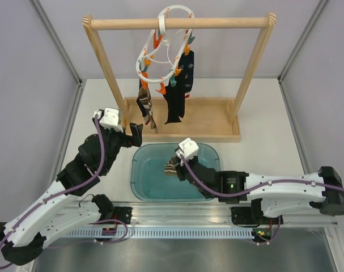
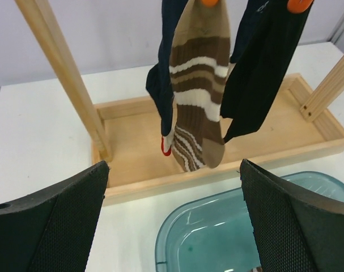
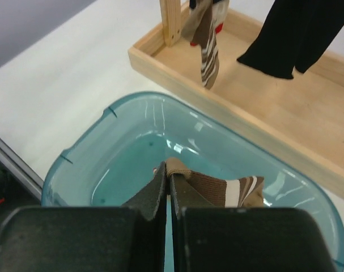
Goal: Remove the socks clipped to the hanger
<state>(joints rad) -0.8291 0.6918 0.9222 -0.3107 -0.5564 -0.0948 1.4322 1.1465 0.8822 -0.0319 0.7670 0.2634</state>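
The white ring hanger (image 1: 163, 48) hangs by its hook from the wooden rail, with orange and teal pegs on it. A brown striped sock (image 1: 144, 105) (image 2: 197, 85) and dark socks (image 1: 174, 105) (image 2: 262, 62) hang clipped from it. My left gripper (image 1: 136, 133) (image 2: 174, 165) is open, just in front of and below the striped sock, with nothing between its fingers. My right gripper (image 1: 176, 164) (image 3: 167, 175) is shut on the cuff of another brown striped sock (image 3: 234, 190), held up above the teal basin (image 1: 139, 164).
The wooden rail frame (image 1: 177, 24) stands on a shallow wooden tray base (image 1: 217, 122) behind the basin (image 3: 75, 153). Its left post (image 2: 64, 73) is close to my left gripper. White table (image 1: 257, 153) lies to the right.
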